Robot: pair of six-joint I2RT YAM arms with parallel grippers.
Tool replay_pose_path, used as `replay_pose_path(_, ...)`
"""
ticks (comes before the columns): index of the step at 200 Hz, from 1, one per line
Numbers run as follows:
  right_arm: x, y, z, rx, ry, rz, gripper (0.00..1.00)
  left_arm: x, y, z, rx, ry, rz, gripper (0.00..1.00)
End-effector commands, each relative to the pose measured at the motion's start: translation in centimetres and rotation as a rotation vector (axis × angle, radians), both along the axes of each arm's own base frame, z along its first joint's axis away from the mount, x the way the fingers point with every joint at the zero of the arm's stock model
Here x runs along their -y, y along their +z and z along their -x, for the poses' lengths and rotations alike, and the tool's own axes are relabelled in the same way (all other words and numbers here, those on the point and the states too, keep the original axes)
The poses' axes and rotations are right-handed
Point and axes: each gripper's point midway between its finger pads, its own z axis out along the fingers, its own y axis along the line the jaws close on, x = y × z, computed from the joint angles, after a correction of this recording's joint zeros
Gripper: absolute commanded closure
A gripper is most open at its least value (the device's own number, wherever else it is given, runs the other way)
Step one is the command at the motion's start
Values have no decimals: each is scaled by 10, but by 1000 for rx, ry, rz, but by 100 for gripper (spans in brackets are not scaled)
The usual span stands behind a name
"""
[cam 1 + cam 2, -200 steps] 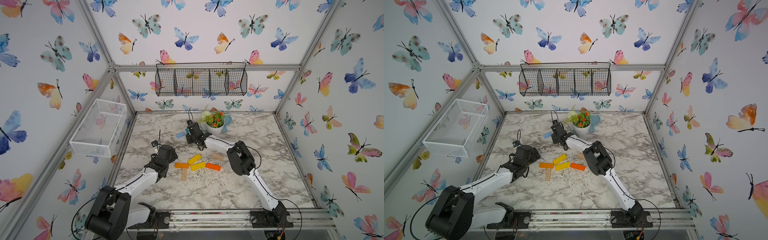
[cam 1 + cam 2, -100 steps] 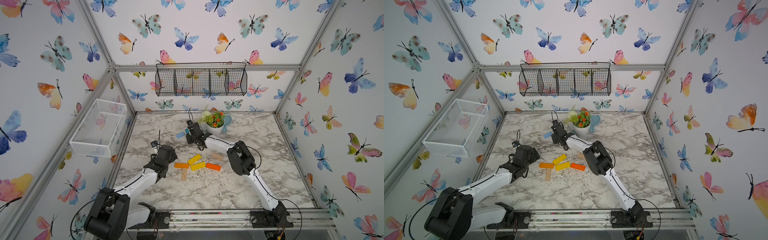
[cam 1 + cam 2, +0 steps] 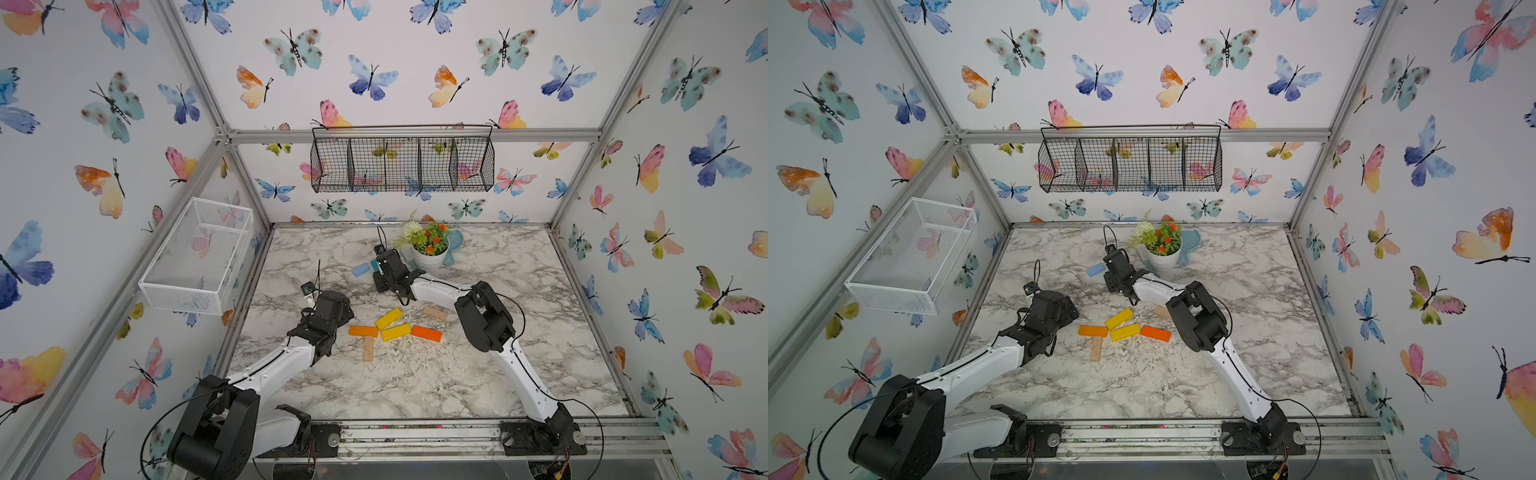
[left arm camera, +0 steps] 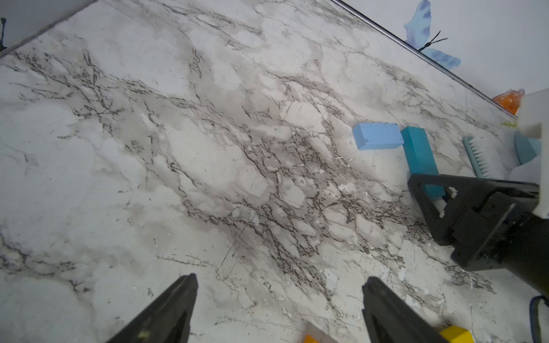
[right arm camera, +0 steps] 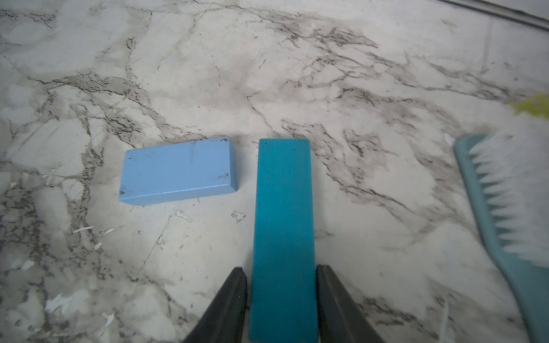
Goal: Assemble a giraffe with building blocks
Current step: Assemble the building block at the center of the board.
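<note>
On veined marble [image 5: 297, 74], right fingers [image 5: 225, 306] closing on smooth rectangular teal bar [image 5: 282, 231]; left fingers [image 4: 166, 311] wide apart.

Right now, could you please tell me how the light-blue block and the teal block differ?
The light-blue block lies free; the teal block sits between the right gripper's fingers. The light-blue block lies crosswise to the teal block and is paler. Both are rectangular bars.

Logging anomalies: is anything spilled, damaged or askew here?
Pale flakes litter the table, like spilled crumbs. The light-blue block has dark scuffs at its corners.
</note>
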Motion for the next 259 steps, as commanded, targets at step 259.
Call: replay_pose_path(259, -10, -45, 37, -134, 24, 9, 85, -5, 9, 5, 23, 3, -9, 9)
